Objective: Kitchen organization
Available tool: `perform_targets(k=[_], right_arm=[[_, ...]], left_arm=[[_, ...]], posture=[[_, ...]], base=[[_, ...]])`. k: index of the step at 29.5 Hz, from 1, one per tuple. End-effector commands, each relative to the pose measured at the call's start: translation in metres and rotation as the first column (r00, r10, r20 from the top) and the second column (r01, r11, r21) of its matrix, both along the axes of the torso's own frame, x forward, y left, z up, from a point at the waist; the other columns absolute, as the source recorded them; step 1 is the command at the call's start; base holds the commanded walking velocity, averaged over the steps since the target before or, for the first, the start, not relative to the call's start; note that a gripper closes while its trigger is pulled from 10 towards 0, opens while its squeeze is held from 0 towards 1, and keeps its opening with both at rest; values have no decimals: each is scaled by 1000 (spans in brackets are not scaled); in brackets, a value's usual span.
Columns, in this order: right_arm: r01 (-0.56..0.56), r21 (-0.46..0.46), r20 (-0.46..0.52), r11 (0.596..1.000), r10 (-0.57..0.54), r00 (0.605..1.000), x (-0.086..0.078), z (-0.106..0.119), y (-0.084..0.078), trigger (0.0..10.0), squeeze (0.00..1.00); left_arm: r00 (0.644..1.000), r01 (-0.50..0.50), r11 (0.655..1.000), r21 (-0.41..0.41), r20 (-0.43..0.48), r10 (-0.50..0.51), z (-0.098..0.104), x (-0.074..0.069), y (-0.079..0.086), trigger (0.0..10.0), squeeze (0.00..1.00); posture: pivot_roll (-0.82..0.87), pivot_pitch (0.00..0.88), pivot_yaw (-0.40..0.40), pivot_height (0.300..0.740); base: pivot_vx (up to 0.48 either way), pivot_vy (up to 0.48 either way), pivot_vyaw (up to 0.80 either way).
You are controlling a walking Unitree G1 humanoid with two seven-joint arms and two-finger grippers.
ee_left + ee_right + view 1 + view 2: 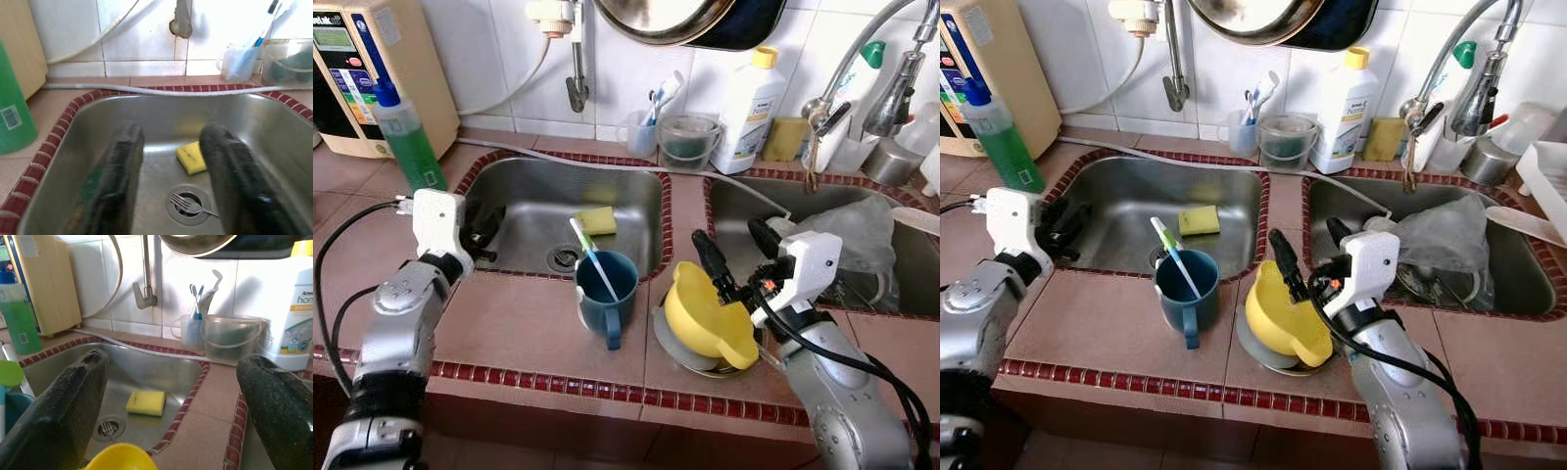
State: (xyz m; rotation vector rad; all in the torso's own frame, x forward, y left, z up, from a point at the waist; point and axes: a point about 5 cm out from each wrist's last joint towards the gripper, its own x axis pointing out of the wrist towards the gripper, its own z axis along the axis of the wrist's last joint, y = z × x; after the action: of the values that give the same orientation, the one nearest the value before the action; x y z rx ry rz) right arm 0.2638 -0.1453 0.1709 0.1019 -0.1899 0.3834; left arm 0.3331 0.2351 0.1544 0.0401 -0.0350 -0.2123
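Head views: tiled counter between two sinks. A blue mug (607, 286) with a toothbrush (592, 258) in it stands on the front ledge; just beside it a yellow bowl (707, 314) sits tilted on a grey plate (677, 350). The right gripper (736, 257) hovers over the bowl's far rim, fingers spread wide, holding nothing. The left gripper (481, 233) hangs at the left sink's (524, 186) near corner, also parted and empty. A yellow sponge (597, 220) lies in that sink. The right sink (734, 201) holds a clear plastic bag (852, 235) and dishes.

Left wrist view: fingers (115, 181) apart above the basin; sponge and a fork (191, 207) at the drain.

Right wrist view: wide-open fingers (63, 406), bowl rim just below.

Judgement: little looks tidied yet; mug, bowl, plate, sponge and fork all remain to place.
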Motion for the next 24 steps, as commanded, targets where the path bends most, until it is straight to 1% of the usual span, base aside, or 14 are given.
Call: perform_targets(k=[1, 3, 6, 9, 10, 11, 15, 18, 19, 21, 24], right_arm=[[3, -4, 13, 1000, -3, 1000, 2, 1, -1, 10000, 0], [0, -4, 17, 1000, 0, 1000, 4, 1, -1, 10000, 0], [-1, -6, 18, 1000, 1, 1000, 5, 1, -2, 10000, 0], [2, -9, 22, 1000, -1, 1000, 7, 0, -2, 10000, 0], [21, -21, 30, 1000, -20, 999, 8, 0, -5, 10000, 0], [21, -21, 30, 1000, -20, 999, 8, 0, -5, 10000, 0], [60, -39, 43, 997, -58, 997, 12, 0, -12, 10000, 0], [93, -92, 63, 991, -87, 994, 16, 1, -17, 10000, 0], [93, -93, 63, 991, -88, 994, 16, 1, -17, 10000, 0], [81, -78, 58, 994, -76, 995, 16, 1, -16, 10000, 0], [-9, -62, 38, 998, 12, 999, 11, 2, -8, 10000, 0]], left_arm=[[1000, 2, 1000, 0, 14, -2, 6, -3, -1, 10000, 1000], [1000, 15, 1000, -9, 12, -15, 10, -7, -4, 10000, 1000], [1000, 15, 1000, -13, 8, -15, 12, -10, -3, 10000, 1000], [1000, 8, 998, -59, -2, -8, 18, -16, 0, 10000, 1000], [1000, 22, 997, -81, -19, -24, 23, -21, -1, 10000, 1000], [1000, 22, 997, -81, -19, -24, 23, -21, -1, 10000, 1000], [997, 68, 991, -111, -38, -73, 27, -29, -1, 10000, 1000], [990, 124, 984, -125, -57, -132, 32, -36, -5, 10000, 1000], [989, 129, 983, -128, -59, -138, 32, -36, -5, 10000, 1000], [984, 159, 978, -132, -59, -168, 35, -40, -9, 10000, 1000], [964, 242, 962, -130, -85, -254, 37, -50, -22, 10000, 1000]], posture=[[67, 0, -22, 740], [71, 0, -24, 740], [77, 0, -28, 740], [79, 0, -29, 740], [81, 0, -30, 740], [81, 0, -30, 740], [88, 0, -32, 740], [95, 0, -39, 740], [95, 0, -39, 740], [100, 0, -43, 740], [101, 0, -48, 740]], base=[[0, 0, 0], [0, 0, 0], [0, 0, 0], [0, 0, 0], [0, 0, 0], [0, 0, 0], [0, 0, 0], [0, 0, 0], [0, 0, 0], [0, 0, 0], [0, 0, 0]])
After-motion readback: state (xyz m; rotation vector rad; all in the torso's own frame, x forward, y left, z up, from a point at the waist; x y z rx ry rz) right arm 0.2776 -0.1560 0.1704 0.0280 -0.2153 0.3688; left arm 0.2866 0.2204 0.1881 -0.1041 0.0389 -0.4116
